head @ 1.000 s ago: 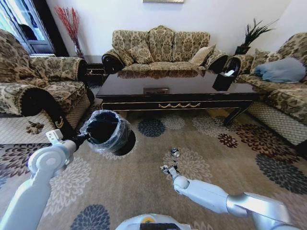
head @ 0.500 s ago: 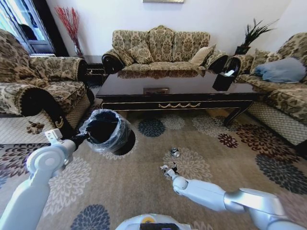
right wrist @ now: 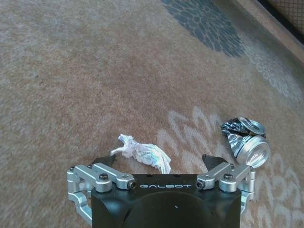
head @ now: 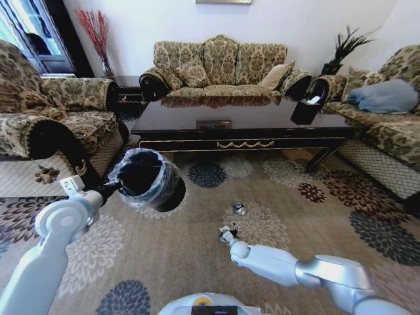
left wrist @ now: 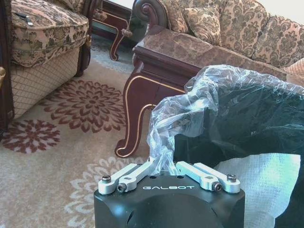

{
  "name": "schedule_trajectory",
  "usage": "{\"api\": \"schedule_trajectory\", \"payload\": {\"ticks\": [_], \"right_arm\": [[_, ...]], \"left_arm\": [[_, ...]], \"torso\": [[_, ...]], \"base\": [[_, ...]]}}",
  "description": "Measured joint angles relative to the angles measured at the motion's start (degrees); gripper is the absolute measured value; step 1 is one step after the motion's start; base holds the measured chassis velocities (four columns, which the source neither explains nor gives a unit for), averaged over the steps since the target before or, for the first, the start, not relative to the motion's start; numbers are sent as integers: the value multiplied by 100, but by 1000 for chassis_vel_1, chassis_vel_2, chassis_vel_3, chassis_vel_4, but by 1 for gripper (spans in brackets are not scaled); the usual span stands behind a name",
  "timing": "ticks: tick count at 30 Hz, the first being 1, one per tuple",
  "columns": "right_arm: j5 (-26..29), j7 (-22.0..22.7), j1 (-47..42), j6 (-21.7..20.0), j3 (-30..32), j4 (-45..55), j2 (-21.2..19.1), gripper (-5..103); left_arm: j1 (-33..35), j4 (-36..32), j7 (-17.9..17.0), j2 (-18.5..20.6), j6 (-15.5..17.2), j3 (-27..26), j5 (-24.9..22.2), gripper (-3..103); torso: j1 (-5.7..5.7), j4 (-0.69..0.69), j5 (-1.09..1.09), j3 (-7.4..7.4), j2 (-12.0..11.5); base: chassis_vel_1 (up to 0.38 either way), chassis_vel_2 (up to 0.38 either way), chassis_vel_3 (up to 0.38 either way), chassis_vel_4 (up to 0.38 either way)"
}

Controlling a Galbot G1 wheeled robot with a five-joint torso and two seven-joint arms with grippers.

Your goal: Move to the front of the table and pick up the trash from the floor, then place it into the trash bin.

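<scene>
Between the spread fingers of the right gripper (right wrist: 159, 166), low over the beige flower-patterned carpet (right wrist: 71, 71), lies a small crumpled white-and-silvery wrapper (right wrist: 142, 153); nothing is held yet. Its long axis runs roughly across the gap between the fingers. A crushed silver drink can (right wrist: 247, 140) sits just beside, outside one finger, with open carpet all around. The left gripper (left wrist: 166, 173) is pinched on the clear plastic liner (left wrist: 190, 104) of the round black trash bin (head: 146, 178), held up near the dark glossy wooden table (head: 243, 128).
</scene>
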Motion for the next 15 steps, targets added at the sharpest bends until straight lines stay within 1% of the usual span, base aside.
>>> {"api": "schedule_trajectory", "payload": {"ticks": [3,7,9,10,11,13,14,15], "right_arm": [[44,-42,28,20,15,-132,121,100],[50,-83,37,61,23,-152,145,101],[57,-109,47,80,24,-117,128,93],[60,-111,48,81,24,-108,121,93],[83,-130,55,83,24,-47,74,82],[91,-139,61,83,24,-15,47,82],[92,-154,62,87,23,3,14,71],[91,-162,62,92,23,6,-6,71]], "left_arm": [[-8,25,0,18,0,2,-2,2],[-18,36,4,36,0,4,-4,2],[-41,56,14,58,0,13,-6,2],[-45,59,16,60,0,16,-6,2],[-69,76,17,68,0,28,-6,2],[-80,84,19,69,0,39,-6,2],[-94,92,22,67,0,58,-6,2],[-101,96,23,63,0,72,-6,2]], "torso": [[0,2,1,0,0],[0,3,4,1,0],[0,6,10,1,0],[0,7,10,2,0],[0,9,12,2,-1],[0,10,13,2,-1],[0,11,14,3,-1],[0,12,16,3,-2]], "base": [[0,0,0,0],[0,0,0,0],[0,0,0,0],[0,0,0,0],[0,0,0,0],[0,0,0,0],[0,0,0,0],[0,0,0,0]]}}
